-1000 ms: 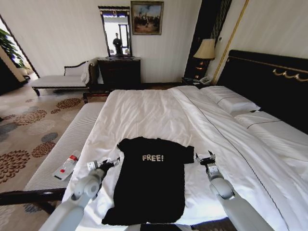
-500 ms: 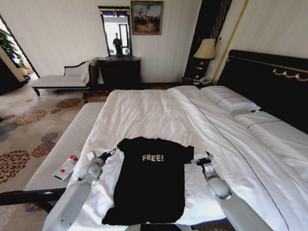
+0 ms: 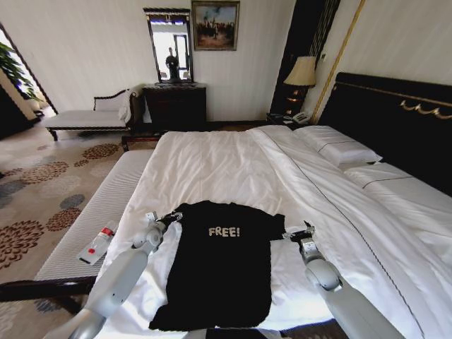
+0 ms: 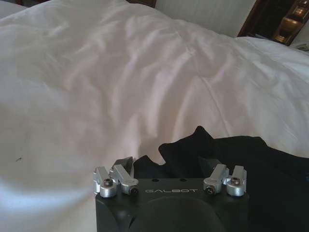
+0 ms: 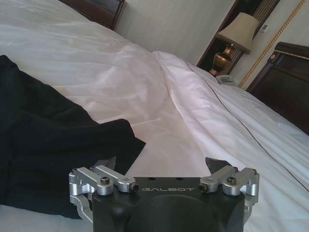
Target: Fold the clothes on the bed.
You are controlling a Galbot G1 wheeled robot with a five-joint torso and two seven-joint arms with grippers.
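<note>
A black T-shirt [image 3: 222,275] with white "FREE!" lettering lies flat near the foot of the white bed [image 3: 226,162], its collar toward the far side. My left gripper [image 3: 168,218] stands open at the shirt's left sleeve. In the left wrist view that sleeve [image 4: 193,147] bunches between the spread fingers of the left gripper [image 4: 169,166]. My right gripper [image 3: 297,232] is open at the right sleeve. The right wrist view shows the sleeve's corner [image 5: 72,140] beside one finger of the right gripper [image 5: 161,165], just above the duvet.
A pale upholstered bench [image 3: 92,219] runs along the bed's left side with a plastic bottle [image 3: 99,243] on it. Pillows [image 3: 339,148] and the dark headboard [image 3: 395,120] are at the right. A lamp [image 3: 302,73] stands beyond the bed. Patterned carpet lies to the left.
My left gripper has moved forward and inward along the duvet to the shirt's left sleeve. My right gripper has shifted slightly inward toward the right sleeve. The shirt lies as before except for its left sleeve, which is now pushed in and bunched.
</note>
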